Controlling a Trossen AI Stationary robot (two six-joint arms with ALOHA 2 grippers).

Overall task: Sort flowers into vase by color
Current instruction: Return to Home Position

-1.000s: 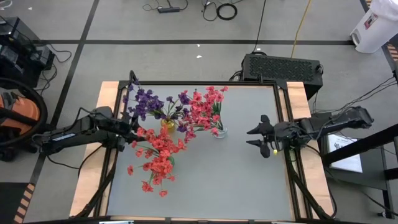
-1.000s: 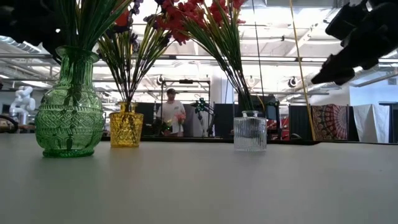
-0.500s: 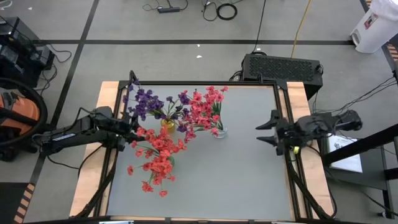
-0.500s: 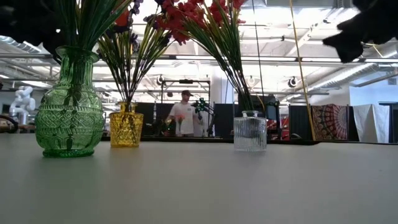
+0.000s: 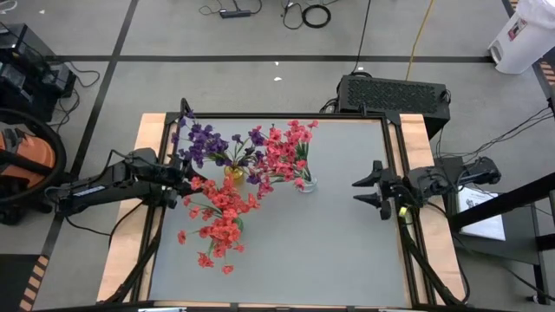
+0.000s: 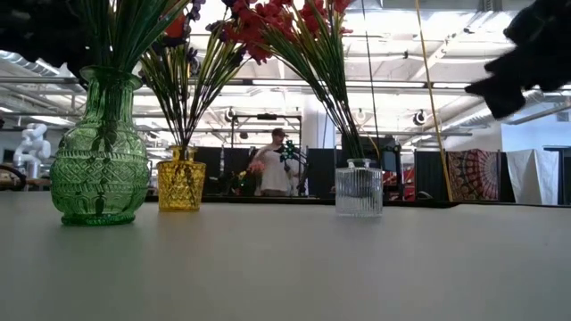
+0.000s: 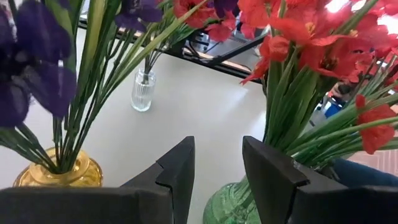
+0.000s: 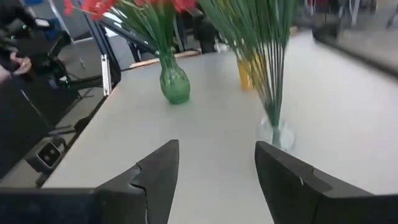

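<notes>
All the flowers stand in three vases by their stems. Red sprigs fill a green glass vase. Purple ones stand in a small yellow vase, and pink-red ones in a clear ribbed vase. My left gripper is open at the table's left side, between the green vase and the yellow vase, holding nothing. My right gripper hovers open and empty near the table's right edge, well to the right of the clear vase.
The grey tabletop lies bare between the vases and my right gripper and along the near side. A dark frame rims the table. A person stands far back in the room behind the table.
My right gripper has drawn back toward the table's right edge and risen, staying open and empty. The person in the room behind has walked across to the right. The vases and flowers have not moved.
</notes>
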